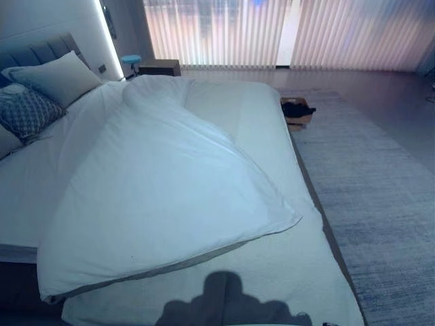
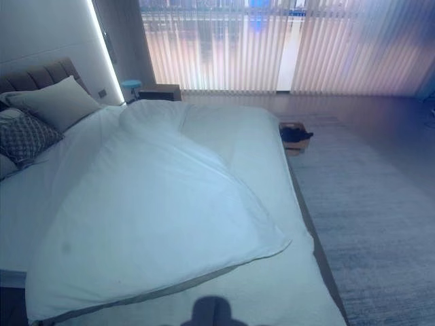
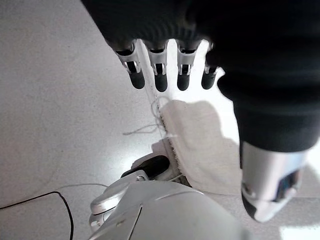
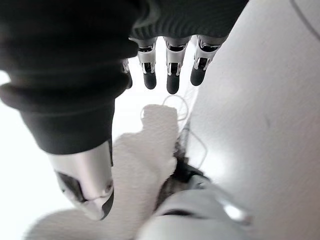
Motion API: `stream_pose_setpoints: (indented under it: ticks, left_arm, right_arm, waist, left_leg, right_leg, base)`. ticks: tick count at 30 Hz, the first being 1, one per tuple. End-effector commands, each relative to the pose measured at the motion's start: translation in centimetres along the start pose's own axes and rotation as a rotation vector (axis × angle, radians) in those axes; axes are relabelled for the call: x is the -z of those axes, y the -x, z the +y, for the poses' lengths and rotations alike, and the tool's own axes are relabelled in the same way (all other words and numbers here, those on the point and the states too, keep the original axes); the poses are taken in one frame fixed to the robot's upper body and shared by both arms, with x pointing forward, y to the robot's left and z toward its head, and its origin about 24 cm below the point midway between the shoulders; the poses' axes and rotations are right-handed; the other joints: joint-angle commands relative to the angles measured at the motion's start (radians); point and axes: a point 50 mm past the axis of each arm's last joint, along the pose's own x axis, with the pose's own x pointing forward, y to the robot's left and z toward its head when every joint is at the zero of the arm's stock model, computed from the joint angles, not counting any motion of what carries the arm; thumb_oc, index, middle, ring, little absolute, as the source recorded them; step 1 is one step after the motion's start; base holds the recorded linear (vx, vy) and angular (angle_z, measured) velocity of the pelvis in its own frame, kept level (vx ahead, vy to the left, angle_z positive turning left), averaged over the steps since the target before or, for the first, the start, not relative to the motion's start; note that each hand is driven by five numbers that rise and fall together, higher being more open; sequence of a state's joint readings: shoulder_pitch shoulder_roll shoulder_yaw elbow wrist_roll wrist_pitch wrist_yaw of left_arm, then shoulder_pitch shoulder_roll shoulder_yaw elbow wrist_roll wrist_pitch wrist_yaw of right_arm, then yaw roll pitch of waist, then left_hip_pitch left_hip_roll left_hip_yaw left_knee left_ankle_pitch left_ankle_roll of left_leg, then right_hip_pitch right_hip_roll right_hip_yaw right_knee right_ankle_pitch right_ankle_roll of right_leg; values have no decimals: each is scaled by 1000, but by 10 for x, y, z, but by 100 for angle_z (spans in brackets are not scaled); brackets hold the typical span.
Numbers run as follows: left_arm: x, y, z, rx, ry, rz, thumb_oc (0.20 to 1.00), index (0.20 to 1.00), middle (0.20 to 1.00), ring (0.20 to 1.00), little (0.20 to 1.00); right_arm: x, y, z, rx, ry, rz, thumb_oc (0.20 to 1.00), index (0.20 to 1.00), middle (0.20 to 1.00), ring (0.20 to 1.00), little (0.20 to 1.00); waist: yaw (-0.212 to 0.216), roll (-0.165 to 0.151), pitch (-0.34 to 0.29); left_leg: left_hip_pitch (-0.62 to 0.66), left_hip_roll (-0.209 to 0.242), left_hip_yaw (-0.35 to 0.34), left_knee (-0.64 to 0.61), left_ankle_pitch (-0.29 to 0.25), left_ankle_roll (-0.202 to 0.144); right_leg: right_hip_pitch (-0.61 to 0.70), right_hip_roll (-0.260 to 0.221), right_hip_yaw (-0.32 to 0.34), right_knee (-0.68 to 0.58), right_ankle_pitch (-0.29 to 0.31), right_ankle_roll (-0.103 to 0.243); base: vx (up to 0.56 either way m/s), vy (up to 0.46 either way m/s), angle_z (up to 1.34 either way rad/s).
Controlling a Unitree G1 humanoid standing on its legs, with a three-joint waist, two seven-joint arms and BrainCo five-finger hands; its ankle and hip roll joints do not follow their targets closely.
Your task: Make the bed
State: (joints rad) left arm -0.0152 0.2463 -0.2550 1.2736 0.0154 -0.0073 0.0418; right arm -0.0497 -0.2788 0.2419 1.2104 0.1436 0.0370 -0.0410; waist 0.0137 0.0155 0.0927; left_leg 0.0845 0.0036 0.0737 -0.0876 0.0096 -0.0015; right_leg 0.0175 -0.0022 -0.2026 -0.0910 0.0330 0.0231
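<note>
A wide bed point(image 1: 272, 136) with a white sheet lies before me. A white duvet point(image 1: 156, 197) is spread crookedly over it, running from the head end down to a folded corner point(image 1: 289, 219) near the right side, with its lower edge slanting across the near side. A grey pillow point(image 1: 58, 76) and a patterned cushion point(image 1: 27, 112) rest at the headboard on the left. My left hand point(image 3: 165, 70) hangs over the floor beside the bed's white edge point(image 3: 200, 145), fingers relaxed and holding nothing. My right hand point(image 4: 170, 65) hangs the same way, open and empty, over white cloth point(image 4: 145, 150).
A grey rug point(image 1: 367, 197) covers the floor right of the bed. A small box with dark items point(image 1: 297, 111) sits on the floor by the bed's right side. A nightstand point(image 1: 160, 66) and a blue stool point(image 1: 130, 61) stand by the curtained window point(image 1: 272, 34).
</note>
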Motion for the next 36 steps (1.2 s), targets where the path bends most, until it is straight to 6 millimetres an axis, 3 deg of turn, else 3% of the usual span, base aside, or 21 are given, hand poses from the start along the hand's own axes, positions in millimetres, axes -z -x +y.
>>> stream_pose_setpoints:
  ticks: [1, 6, 7, 8, 9, 10, 11, 12, 17, 18, 19, 22, 28, 36]
  left_arm:
    - [-34, -3, 8, -45, 44, -82, 1000, 1000, 1000, 1000, 1000]
    - [-52, -4, 9, -69, 79, -125, 1000, 1000, 1000, 1000, 1000]
    - [-60, -3, 10, -76, 86, -147, 1000, 1000, 1000, 1000, 1000]
    - [-60, -3, 10, -76, 86, -148, 1000, 1000, 1000, 1000, 1000]
    - [-69, -3, 10, -80, 95, -173, 1000, 1000, 1000, 1000, 1000]
    - [-69, -3, 10, -80, 95, -173, 1000, 1000, 1000, 1000, 1000]
    - [-76, -3, 9, -83, 107, -192, 1000, 1000, 1000, 1000, 1000]
    - [-76, -3, 9, -83, 107, -192, 1000, 1000, 1000, 1000, 1000]
    - [-91, -1, 7, -87, 140, -239, 1000, 1000, 1000, 1000, 1000]
    - [-92, -1, 7, -87, 140, -240, 1000, 1000, 1000, 1000, 1000]
    - [-98, 0, 7, -86, 152, -259, 1000, 1000, 1000, 1000, 1000]
    - [-109, 2, 6, -83, 175, -299, 1000, 1000, 1000, 1000, 1000]
    - [-132, 8, 6, -77, 211, -385, 1000, 1000, 1000, 1000, 1000]
    - [-163, 22, 7, -65, 227, -536, 1000, 1000, 1000, 1000, 1000]
  right_arm:
    - [-68, -1, 11, -44, -208, -209, 1000, 1000, 1000, 1000, 1000]
    - [-130, 12, 26, -177, -593, -398, 1000, 1000, 1000, 1000, 1000]
    - [-154, 21, 30, -225, -683, -465, 1000, 1000, 1000, 1000, 1000]
    - [-155, 21, 30, -225, -683, -465, 1000, 1000, 1000, 1000, 1000]
    - [-181, 31, 35, -282, -756, -531, 1000, 1000, 1000, 1000, 1000]
    - [-181, 31, 35, -282, -756, -531, 1000, 1000, 1000, 1000, 1000]
    - [-205, 42, 38, -329, -820, -597, 1000, 1000, 1000, 1000, 1000]
    - [-205, 42, 39, -328, -820, -597, 1000, 1000, 1000, 1000, 1000]
    - [-252, 69, 42, -389, -904, -716, 1000, 1000, 1000, 1000, 1000]
    - [-252, 69, 42, -389, -904, -717, 1000, 1000, 1000, 1000, 1000]
    - [-270, 77, 38, -386, -950, -751, 1000, 1000, 1000, 1000, 1000]
    - [-298, 94, 28, -380, -1015, -817, 1000, 1000, 1000, 1000, 1000]
    - [-356, 138, -13, -343, -1177, -965, 1000, 1000, 1000, 1000, 1000]
    - [-408, 215, -80, -251, -1318, -1181, 1000, 1000, 1000, 1000, 1000]
  waist:
    - [-1, -28, 73]
    - [6, -22, 128]
    - [11, -20, 147]
    - [11, -20, 146]
    - [21, -16, 166]
    - [21, -16, 165]
    - [28, -16, 183]
    - [28, -16, 183]
    - [52, -10, 220]
    - [52, -10, 220]
    - [63, -9, 234]
    - [81, -5, 259]
    - [119, 2, 308]
    - [162, 28, 361]
  left_leg:
    - [-36, -32, 10, 0, -20, -16]
    - [-102, -33, 17, 0, 5, -16]
    - [-131, -35, 17, 0, 17, -17]
    - [-132, -35, 17, 0, 17, -17]
    - [-158, -36, 14, 0, 28, -17]
    - [-159, -36, 14, 0, 28, -17]
    - [-186, -38, 11, 0, 38, -19]
    - [-187, -38, 10, 0, 38, -19]
    - [-250, -42, -4, 2, 55, -20]
    - [-252, -42, -5, 2, 56, -20]
    - [-277, -43, -9, 5, 59, -19]
    - [-316, -44, -16, 9, 66, -19]
    - [-422, -47, -32, 54, 63, -15]
    - [-600, -65, -56, 121, 61, -7]
  right_leg:
    - [24, -47, 59, 15, -1, 94]
    - [-49, -51, 60, 26, 17, 94]
    - [-77, -54, 59, 30, 25, 94]
    - [-78, -54, 59, 30, 25, 93]
    - [-103, -59, 57, 34, 31, 92]
    - [-104, -59, 57, 34, 31, 92]
    - [-129, -61, 55, 35, 39, 91]
    - [-130, -62, 55, 35, 39, 91]
    - [-179, -67, 41, 29, 50, 90]
    - [-180, -67, 41, 29, 50, 90]
    - [-197, -68, 39, 28, 52, 90]
    - [-227, -70, 29, 25, 56, 91]
    - [-308, -78, 18, 45, 62, 91]
    - [-460, -91, 7, 103, 73, 91]
  base:
    - [-83, 29, -2]
    - [-73, 26, -1]
    - [-58, 21, -1]
    - [-59, 30, -1]
    - [0, 0, 0]
    - [0, 0, 0]
    - [0, 0, 0]
    - [-2, 7, 4]
    - [12, 1, 6]
    - [7, -1, 20]
    - [4, -5, 24]
    - [-3, -3, 13]
    - [-24, 3, 18]
    - [-48, 12, 14]
